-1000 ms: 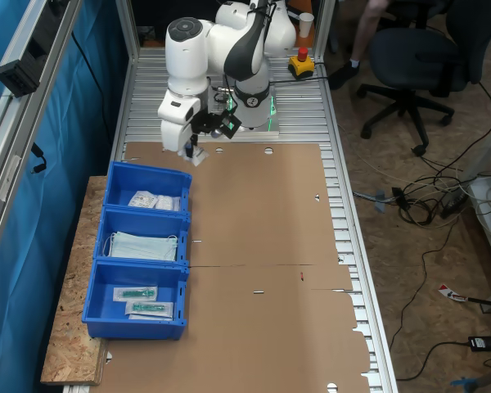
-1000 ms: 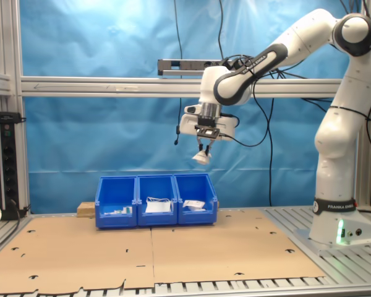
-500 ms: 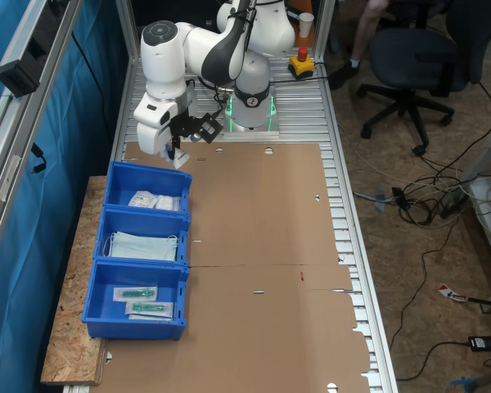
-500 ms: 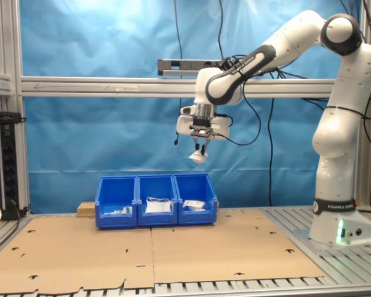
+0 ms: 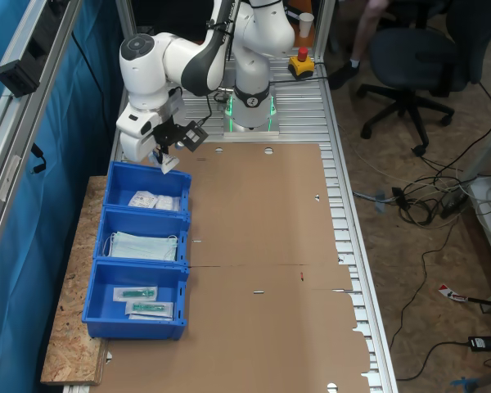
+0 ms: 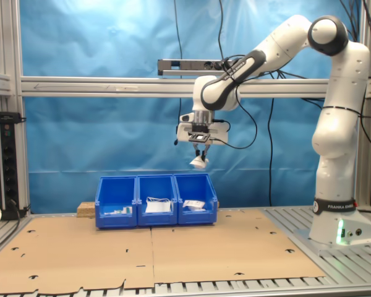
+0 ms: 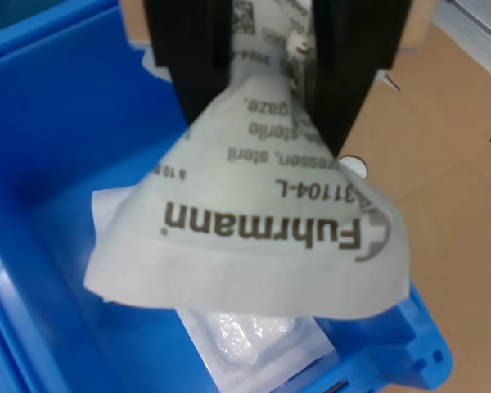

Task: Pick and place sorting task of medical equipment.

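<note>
A white robot arm reaches out from its base at the far end of a long surface (image 5: pixel 262 246) covered in brown cardboard. Its claw (image 5: pixel 167 155) (image 6: pixel 200 156) (image 7: pixel 270 74) points downward and is clenched on a small white sealed packet (image 5: pixel 169 163) (image 6: pixel 200 163) (image 7: pixel 254 237), which hangs below the black fingers (image 7: pixel 188 57). In the wrist view the two fingers pinch the packet's upper edge, and the packet bows outward beneath them, with dark print across its face.

The packet is held in the air, well above a row of three blue bins. In the second exterior view it hangs over the bin at the second exterior view's right end of the row (image 6: pixel 196 199). In the first exterior view this same bin (image 5: pixel 147 190) is the one nearest the robot's base, and the packet sits above its edge closest to the base. The wrist view shows the blue bin wall (image 7: pixel 57 164) beneath the packet, and another white packet (image 7: pixel 254 348) lying on the bin floor.

That bin already holds white packets (image 5: pixel 154 200). The middle bin (image 5: pixel 141 236) holds pale blue face masks (image 5: pixel 143 245). The third bin (image 5: pixel 135 301) holds long clear pouches with green parts (image 5: pixel 141 300).

An office chair (image 5: pixel 417 57) stands on the floor beside the surface, and a person's leg (image 5: pixel 364 33) shows near it.
</note>
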Action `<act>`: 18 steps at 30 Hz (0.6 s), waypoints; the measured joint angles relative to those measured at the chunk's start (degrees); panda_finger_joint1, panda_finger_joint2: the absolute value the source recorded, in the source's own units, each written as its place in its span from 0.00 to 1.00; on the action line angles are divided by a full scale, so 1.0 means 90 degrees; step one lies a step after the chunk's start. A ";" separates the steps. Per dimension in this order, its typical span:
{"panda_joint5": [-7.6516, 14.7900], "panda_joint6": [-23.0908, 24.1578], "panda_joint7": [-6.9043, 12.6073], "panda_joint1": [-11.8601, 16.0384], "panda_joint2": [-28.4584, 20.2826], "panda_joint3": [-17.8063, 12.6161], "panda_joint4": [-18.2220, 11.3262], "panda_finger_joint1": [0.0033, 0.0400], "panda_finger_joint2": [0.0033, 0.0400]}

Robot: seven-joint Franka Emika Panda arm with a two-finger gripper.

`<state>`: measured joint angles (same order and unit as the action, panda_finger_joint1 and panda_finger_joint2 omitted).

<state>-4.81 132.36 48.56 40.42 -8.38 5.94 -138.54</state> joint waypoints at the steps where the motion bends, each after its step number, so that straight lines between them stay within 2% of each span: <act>1: 0.0001 -0.0002 -0.0003 0.0007 0.0021 -0.0017 0.0008 0.09 0.09; 18: 0.0004 -0.0008 -0.0068 0.0039 0.0152 -0.0128 0.0145 0.09 0.09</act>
<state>-4.77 132.29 47.95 40.77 -7.01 4.79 -137.23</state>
